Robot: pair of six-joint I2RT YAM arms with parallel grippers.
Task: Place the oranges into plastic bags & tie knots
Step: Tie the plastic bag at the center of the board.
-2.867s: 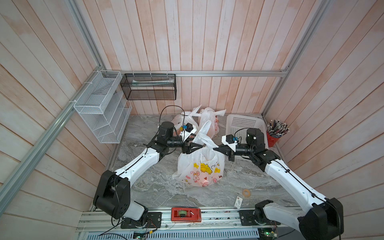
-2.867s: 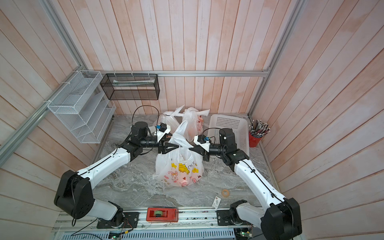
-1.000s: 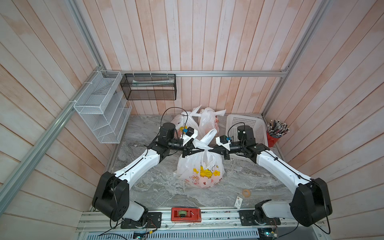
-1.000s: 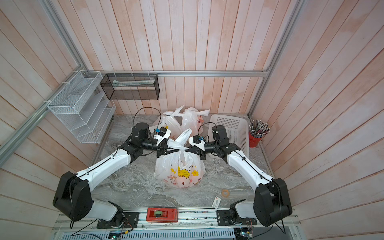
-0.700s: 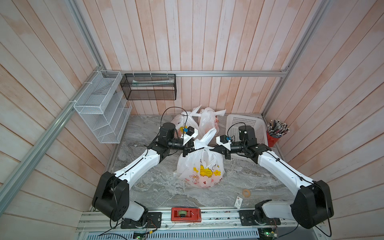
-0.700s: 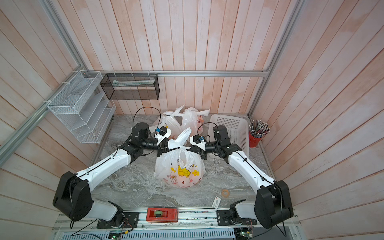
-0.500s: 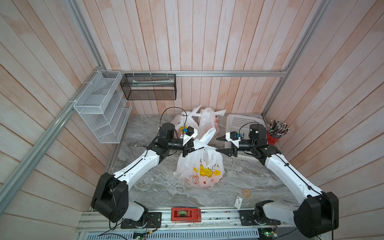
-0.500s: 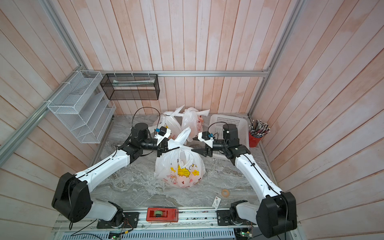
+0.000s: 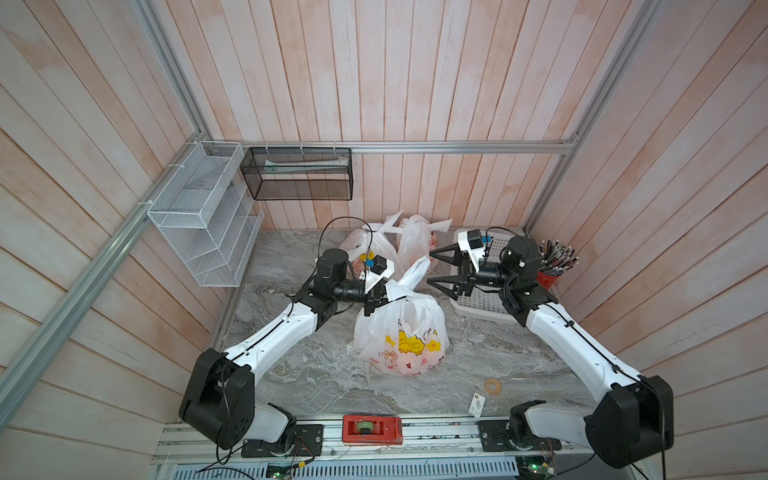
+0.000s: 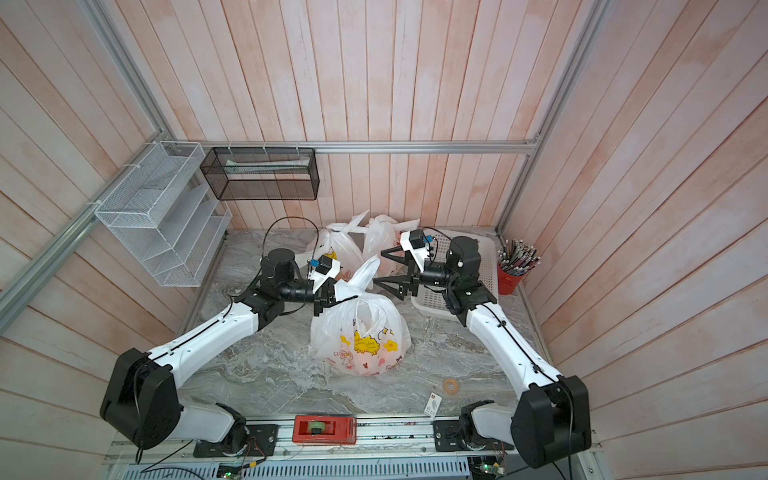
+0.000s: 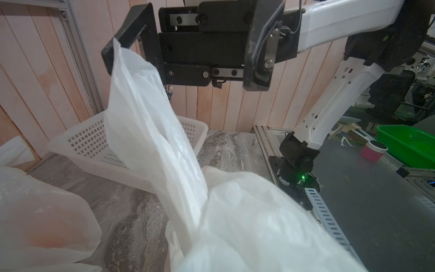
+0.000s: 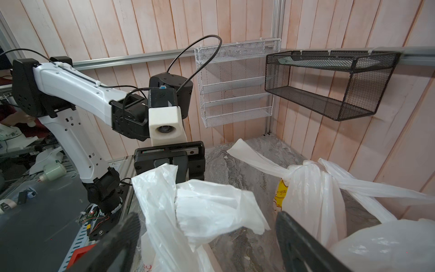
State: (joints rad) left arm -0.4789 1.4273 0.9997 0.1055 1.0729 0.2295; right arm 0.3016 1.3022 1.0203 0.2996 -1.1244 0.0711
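Front plastic bag [image 9: 401, 338] sits upright on the worktop [image 9: 291, 374], long axis vertical, print facing my arm bases. It is below and between my two sets of fingers. One handle strip [image 9: 411, 274] slants up from the neck, tip pointing at my right fingers [image 9: 438, 254]. The tip is just beside them; cannot tell if it touches. My right fingers are spread wide with nothing in them. My left fingers [image 9: 379, 294] are pressed together on the bag's other handle, right at the neck.

Worktop is grey marble-look, with plank walls [image 9: 415, 83] on three sides and wire racks [image 9: 203, 232] on them. A white basket [image 9: 484, 305] sits behind my right fingers.

Two more bags [image 9: 415, 241] stand beyond both sets of fingers by the back wall. Each is closed with a knot [image 12: 296, 170], loose ends pointing sideways. Oranges [image 11: 47, 233] show only as an orange blur through a bag's skin beside my left fingers.
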